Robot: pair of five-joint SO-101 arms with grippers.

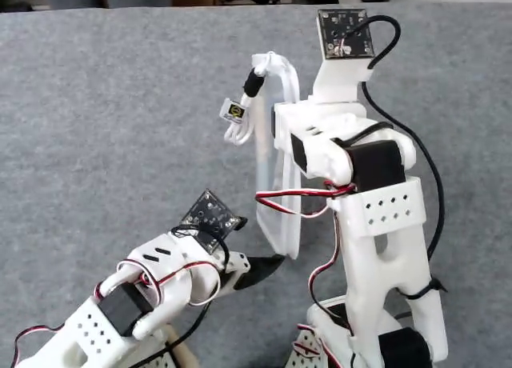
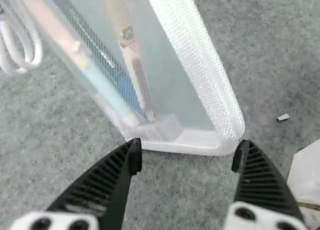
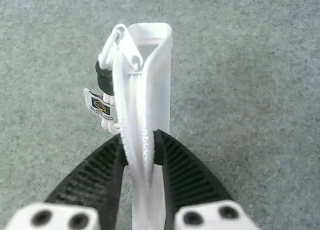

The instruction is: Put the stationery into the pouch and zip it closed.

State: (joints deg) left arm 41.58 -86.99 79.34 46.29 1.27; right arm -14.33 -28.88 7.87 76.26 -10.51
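A translucent white pouch (image 1: 276,184) hangs in the air above the grey mat. Inside it I see pencils and pens (image 2: 131,65) through the wall. My right gripper (image 3: 140,147) is shut on the pouch's zipped top edge (image 3: 145,90). The zip slider (image 3: 135,62) sits beyond the fingers, near the far end. A white cord loop with a small tag (image 3: 100,105) hangs beside it. My left gripper (image 2: 187,157) is open low over the mat, its black fingers (image 2: 125,162) on either side of the pouch's near bottom corner (image 2: 220,140), not touching it.
The right arm (image 1: 352,160) leans over the pouch from the right; the left arm (image 1: 160,280) comes in from the front left. A small white scrap (image 2: 283,117) and a pale board corner (image 2: 307,180) lie by the left gripper. Open grey mat (image 1: 120,128) spreads to the left.
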